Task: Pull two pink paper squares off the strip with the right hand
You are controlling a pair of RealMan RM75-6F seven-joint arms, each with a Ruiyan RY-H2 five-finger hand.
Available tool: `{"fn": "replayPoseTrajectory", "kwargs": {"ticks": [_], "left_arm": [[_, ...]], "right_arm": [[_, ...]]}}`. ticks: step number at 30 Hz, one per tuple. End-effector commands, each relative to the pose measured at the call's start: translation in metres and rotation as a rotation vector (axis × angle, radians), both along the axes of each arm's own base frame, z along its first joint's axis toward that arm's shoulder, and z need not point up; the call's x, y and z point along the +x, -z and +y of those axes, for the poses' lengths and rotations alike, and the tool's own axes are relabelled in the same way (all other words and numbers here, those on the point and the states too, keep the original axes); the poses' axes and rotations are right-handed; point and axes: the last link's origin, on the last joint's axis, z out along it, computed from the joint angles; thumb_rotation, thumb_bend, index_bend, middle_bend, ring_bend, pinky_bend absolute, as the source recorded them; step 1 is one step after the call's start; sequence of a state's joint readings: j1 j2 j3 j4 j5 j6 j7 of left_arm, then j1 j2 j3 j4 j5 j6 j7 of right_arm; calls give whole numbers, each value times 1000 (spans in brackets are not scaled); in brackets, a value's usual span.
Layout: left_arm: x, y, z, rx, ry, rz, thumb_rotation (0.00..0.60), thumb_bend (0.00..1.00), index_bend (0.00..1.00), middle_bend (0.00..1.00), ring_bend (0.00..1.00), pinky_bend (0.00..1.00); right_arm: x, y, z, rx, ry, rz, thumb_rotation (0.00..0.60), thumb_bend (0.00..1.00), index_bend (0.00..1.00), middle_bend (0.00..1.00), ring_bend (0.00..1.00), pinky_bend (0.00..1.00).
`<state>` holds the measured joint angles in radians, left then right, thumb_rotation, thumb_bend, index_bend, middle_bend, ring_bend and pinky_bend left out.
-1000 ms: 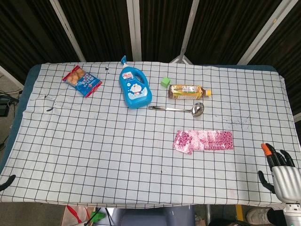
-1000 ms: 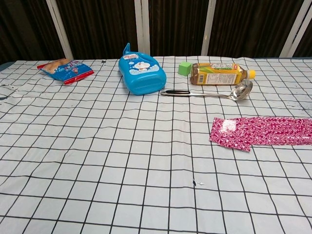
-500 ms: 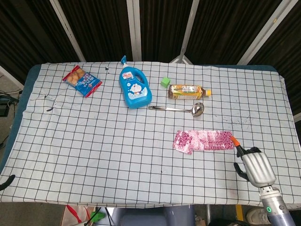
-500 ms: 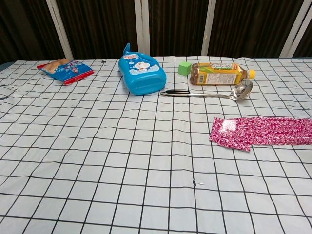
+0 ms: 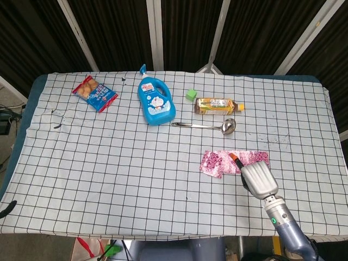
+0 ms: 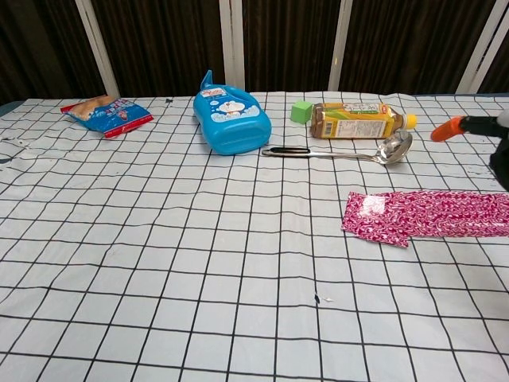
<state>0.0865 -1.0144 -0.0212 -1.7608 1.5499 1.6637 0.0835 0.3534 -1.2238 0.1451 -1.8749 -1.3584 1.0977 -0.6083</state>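
Note:
The pink patterned paper strip (image 5: 217, 162) lies flat on the checked cloth, right of centre; in the chest view the strip (image 6: 421, 215) runs to the right edge. My right hand (image 5: 259, 180) hovers over the strip's right part, back up, with an orange-tipped finger (image 5: 234, 157) stretched forward over it. The chest view shows the right hand (image 6: 487, 122) well above the strip and holding nothing. At the bottom left edge only a dark tip of the left hand (image 5: 6, 209) shows.
Behind the strip lie a metal ladle (image 5: 209, 125), a tea bottle (image 5: 218, 105), a green cube (image 5: 191, 95) and a blue detergent bottle (image 5: 155, 103). A snack bag (image 5: 94, 93) sits at the far left. The table's front edge (image 5: 163, 237) is well in front of the strip.
The right hand has swung in from the table's right front corner to above the strip's right end. The strip itself has not moved.

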Motion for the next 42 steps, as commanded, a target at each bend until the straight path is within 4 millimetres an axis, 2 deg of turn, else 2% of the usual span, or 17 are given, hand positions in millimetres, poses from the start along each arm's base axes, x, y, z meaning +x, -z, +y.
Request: {"fn": "replayPoseTrajectory", "kwargs": {"ticks": [1, 10, 21, 28, 42], "left_arm": [[0, 0, 1, 0, -1, -2, 600, 275, 142, 0, 0, 84], [-1, 0, 3, -7, -2, -3, 600, 275, 142, 0, 0, 84], [-2, -1, 5, 1, -9, -3, 600, 275, 142, 0, 0, 84], [-3, -2, 6, 7, -14, -1, 600, 275, 142, 0, 0, 84], [-2, 2, 6, 1, -19, 11, 600, 275, 141, 0, 0, 84]], "right_arm": [[13, 25, -3, 67, -22, 47, 600, 847, 167, 845, 869, 695], [29, 48, -6, 101, -22, 72, 600, 850, 167, 846, 870, 695], [40, 73, -14, 132, 1, 139, 600, 851, 167, 847, 870, 695], [31, 81, -23, 143, 70, 159, 600, 851, 167, 847, 870, 695], [18, 86, -27, 167, 118, 188, 600, 851, 167, 848, 874, 695]]}}
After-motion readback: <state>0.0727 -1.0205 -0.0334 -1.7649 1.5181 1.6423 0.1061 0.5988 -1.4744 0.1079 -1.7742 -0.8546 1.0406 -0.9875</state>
